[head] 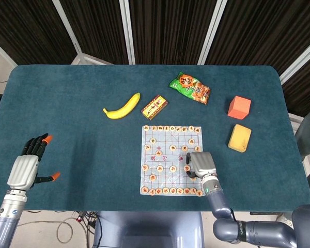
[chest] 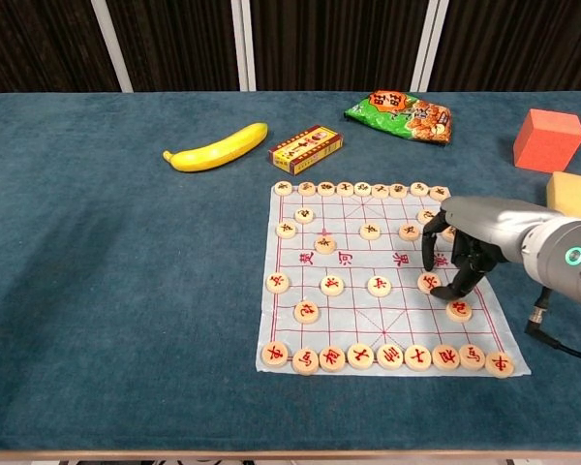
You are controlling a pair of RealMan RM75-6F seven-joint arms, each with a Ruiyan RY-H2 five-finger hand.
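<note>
Right robot hand (chest: 453,260) fingers curled down, reaching around chess piece (chest: 428,283) on board (chest: 353,320); left robot hand (head: 30,163) spread, holding nothing.

A round, pale wooden chess piece (chest: 428,283) with a red character lies flat on the board's right side.

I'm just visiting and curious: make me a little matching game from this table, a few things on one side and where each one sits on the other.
Things:
1. banana
2. orange cube
3. snack bag
4. right hand

Places:
A. over the right edge of the chess board
B. just left of the small red and yellow box
C. behind the board, toward the far edge of the table
D. right of the board, behind the yellow block

Pairs: 1-B, 2-D, 3-C, 4-A
</note>
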